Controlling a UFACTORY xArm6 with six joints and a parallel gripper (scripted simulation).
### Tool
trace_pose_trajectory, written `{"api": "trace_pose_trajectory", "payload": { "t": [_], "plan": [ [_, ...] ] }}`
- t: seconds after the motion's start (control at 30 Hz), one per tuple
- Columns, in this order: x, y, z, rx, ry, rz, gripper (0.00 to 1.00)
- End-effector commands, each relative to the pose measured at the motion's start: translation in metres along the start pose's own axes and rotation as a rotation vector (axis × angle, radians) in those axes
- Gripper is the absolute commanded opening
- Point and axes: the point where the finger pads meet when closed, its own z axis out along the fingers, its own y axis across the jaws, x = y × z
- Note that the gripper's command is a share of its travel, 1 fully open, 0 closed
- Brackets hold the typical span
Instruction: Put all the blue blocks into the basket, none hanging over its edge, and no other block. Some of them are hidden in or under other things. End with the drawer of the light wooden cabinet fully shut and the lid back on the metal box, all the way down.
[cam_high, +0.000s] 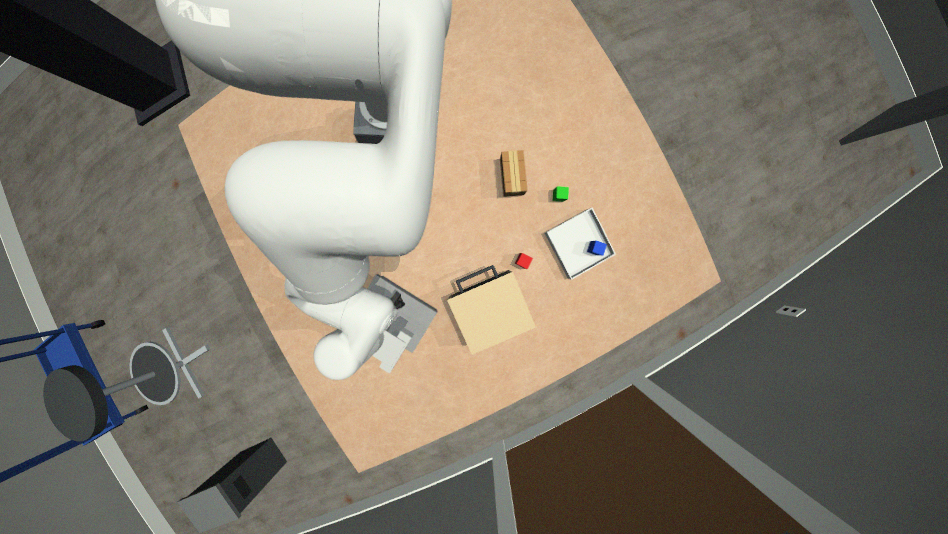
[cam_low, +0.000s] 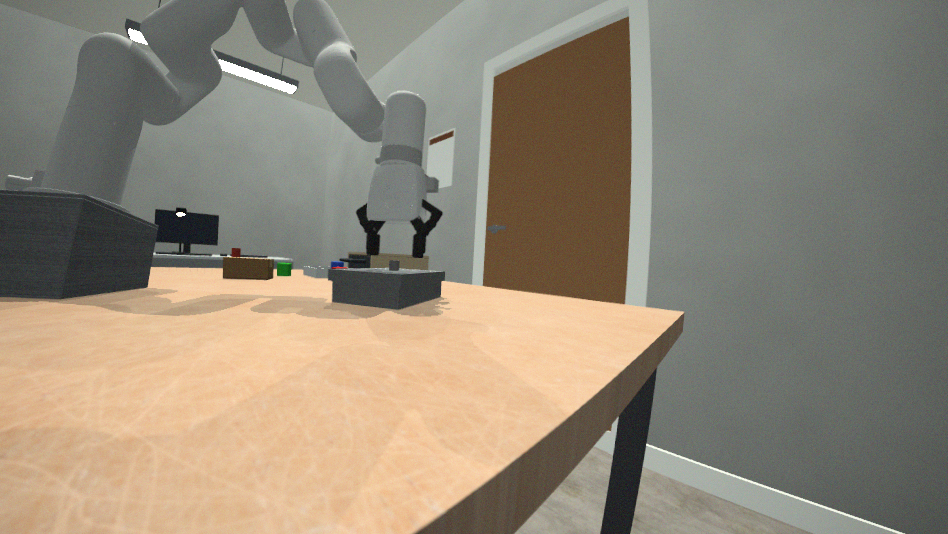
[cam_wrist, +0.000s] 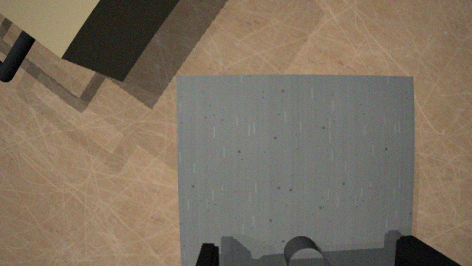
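The grey metal box (cam_low: 388, 286) stands with its lid (cam_wrist: 295, 160) on; a small round knob (cam_low: 394, 265) (cam_wrist: 302, 246) sits on the lid. My gripper (cam_low: 396, 252) (cam_wrist: 311, 248) is open and empty, pointing straight down just above the knob, one finger on each side and neither touching it. The white basket (cam_high: 563, 233) holds one blue block (cam_high: 597, 247). The light wooden cabinet (cam_high: 494, 315) (cam_wrist: 42, 20) stands between the box and the basket, its drawer pushed in and its dark handle (cam_high: 474, 277) (cam_wrist: 12, 57) sticking out.
A red block (cam_high: 524, 260) lies between the cabinet and the basket. A green block (cam_high: 560, 193) (cam_low: 284, 268) lies beside a small brown box (cam_high: 513, 172) (cam_low: 247, 267). The robot's dark base (cam_low: 66, 245) stands on the table's other end.
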Motion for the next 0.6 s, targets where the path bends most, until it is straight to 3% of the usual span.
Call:
{"api": "trace_pose_trajectory", "payload": {
  "t": [0.0, 0.57],
  "plan": [
    [0.001, 0.002, -0.014, -0.005, 0.002, 0.000, 1.00],
    [0.001, 0.001, -0.065, -0.005, 0.002, 0.000, 1.00]
  ]
}}
